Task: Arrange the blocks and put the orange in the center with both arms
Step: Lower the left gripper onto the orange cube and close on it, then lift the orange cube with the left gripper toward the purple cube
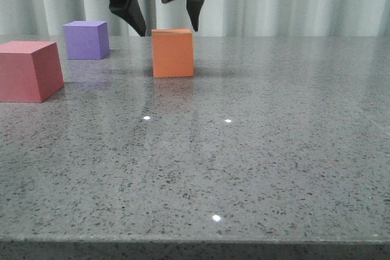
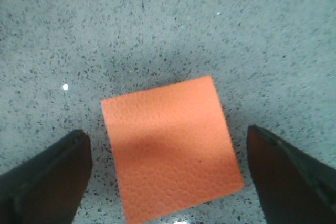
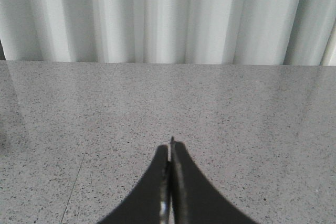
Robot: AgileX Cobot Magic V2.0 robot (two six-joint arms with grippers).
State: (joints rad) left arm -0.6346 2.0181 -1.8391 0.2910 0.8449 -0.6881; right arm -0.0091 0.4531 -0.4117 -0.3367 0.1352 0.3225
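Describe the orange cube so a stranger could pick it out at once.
On the grey speckled table, look toward the far edge by the white curtain, under the open left gripper hanging above. The orange cube sits there alone, flat on the table, between the spread fingers but untouched. Its neighbours stand off to the left: the purple cube and the red-pink cube.

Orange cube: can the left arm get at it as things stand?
Probably yes. The open left gripper hangs just above the orange cube, one finger to each side, nothing between them.
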